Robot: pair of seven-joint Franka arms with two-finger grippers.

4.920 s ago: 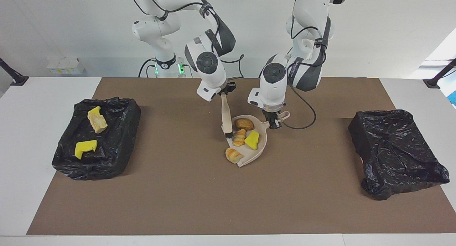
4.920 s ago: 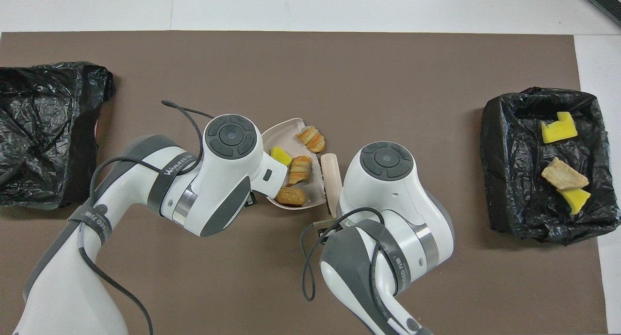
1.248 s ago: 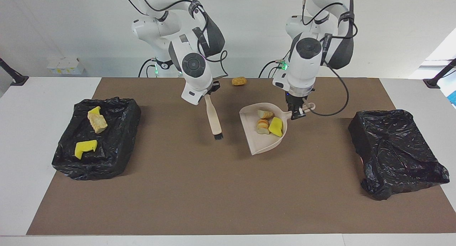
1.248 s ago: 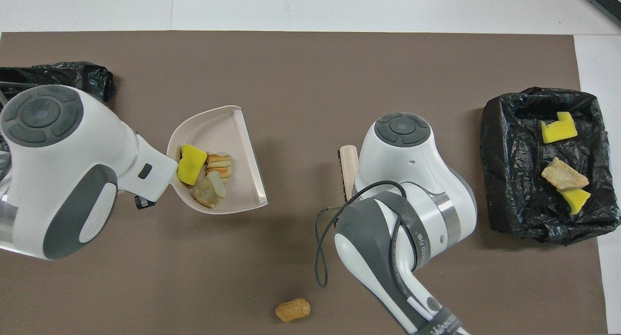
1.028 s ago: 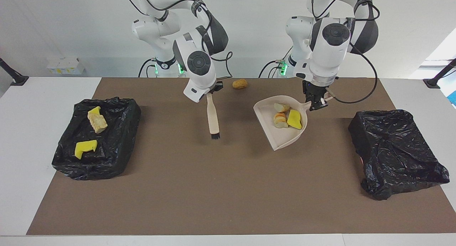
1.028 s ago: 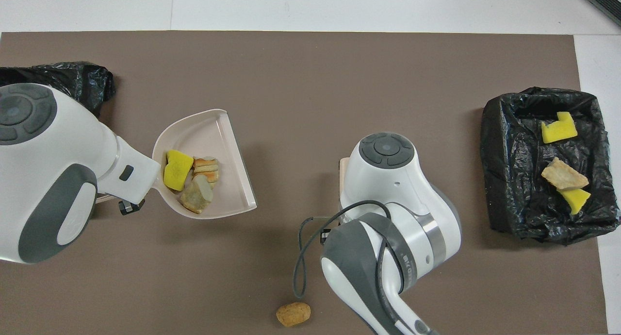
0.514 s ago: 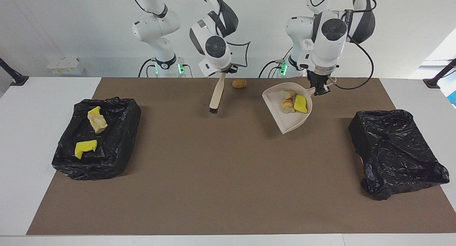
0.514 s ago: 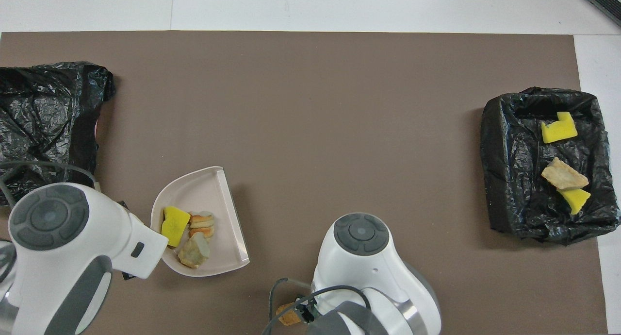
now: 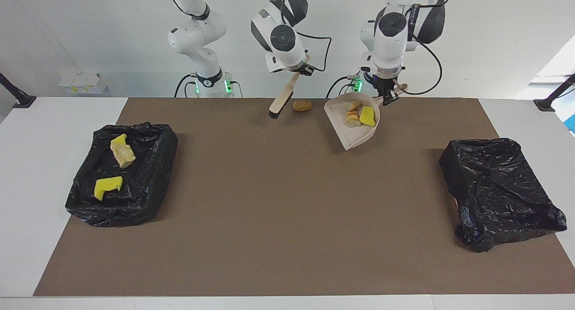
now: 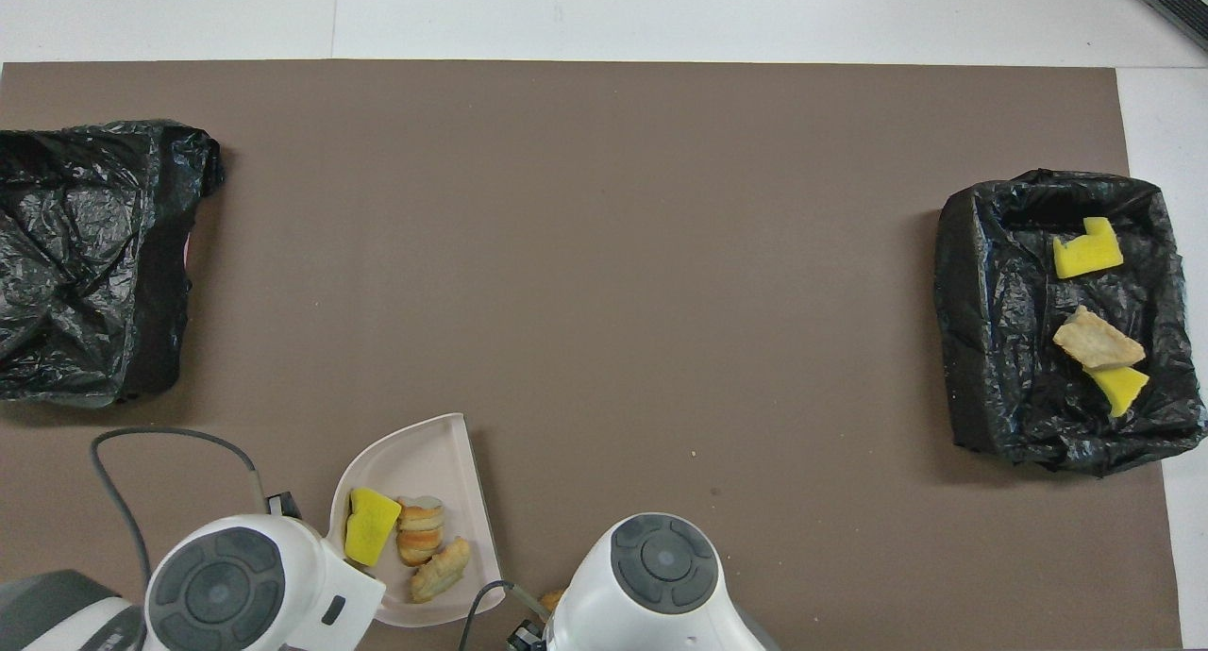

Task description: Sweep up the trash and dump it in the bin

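Trash [image 9: 359, 116] rides in dustpan [image 9: 355, 132] clamped by left pincer [image 9: 387, 97], one stray crumb [image 9: 302, 105] on bench [image 9: 287, 197] beside brush [image 9: 281, 100] clamped by right pincer [image 9: 300, 70]: keep pan level, tip over bin [image 9: 498, 191]

The dustpan [image 10: 415, 462] carries a yellow sponge chunk [image 10: 370, 525] and two pastry pieces [image 10: 429, 550].

Our left gripper [image 9: 387, 99] hangs raised over the counter's edge nearest our bases, wrist pointing straight down, fingers clamped on what it carries. Our right gripper [image 9: 300, 70] is up beside it, toward the right arm's end, wrist tilted, likewise closed on its load. Both forearms are drawn back and folded high.
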